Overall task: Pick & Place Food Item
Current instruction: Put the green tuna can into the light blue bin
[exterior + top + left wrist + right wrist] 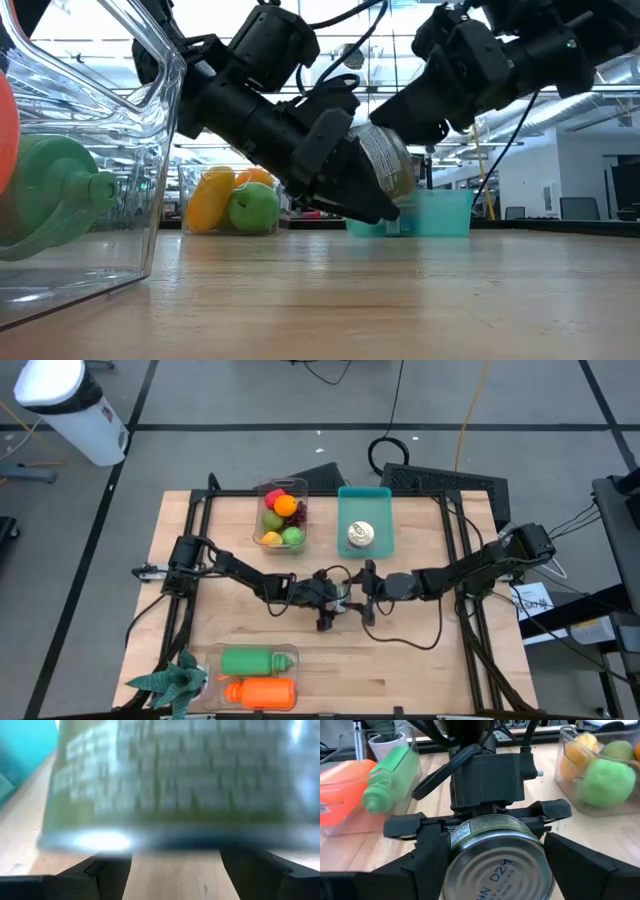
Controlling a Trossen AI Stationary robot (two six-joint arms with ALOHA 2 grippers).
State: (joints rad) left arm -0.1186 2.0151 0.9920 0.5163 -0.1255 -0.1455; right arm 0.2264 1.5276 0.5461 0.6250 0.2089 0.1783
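Note:
A tin can [385, 165] with a green label and a silver end [497, 870] hangs tilted above the middle of the table. Only my left gripper holds it. My left gripper [375, 205] comes from the table's left, and my right gripper [495, 845] from the right. They meet end to end [348, 598]. A second can [360, 535] lies in the teal bin [380, 495] at the far side. My left gripper has the can's end away from the silver lid. Its fingers [112, 870] stand on either side of the labelled wall [170, 795]. It slants down from the table's left. The can itself hides the place of contact. The can is clear of the table. My right gripper is still open, its two fingers [570, 860] coming up on opposite sides of the can's wall, next to the silver end's rim [540, 845]. It comes from the table's right, slanting a little downward, along the can's length. The can is tilted and lifted clear.
A clear box of fruit [282, 515] stands at the far side beside the teal bin. A clear box with a green and an orange bottle [258, 678] sits at the near left, with a green plant-like toy [170, 682] beside it. Bare wood lies below the grippers.

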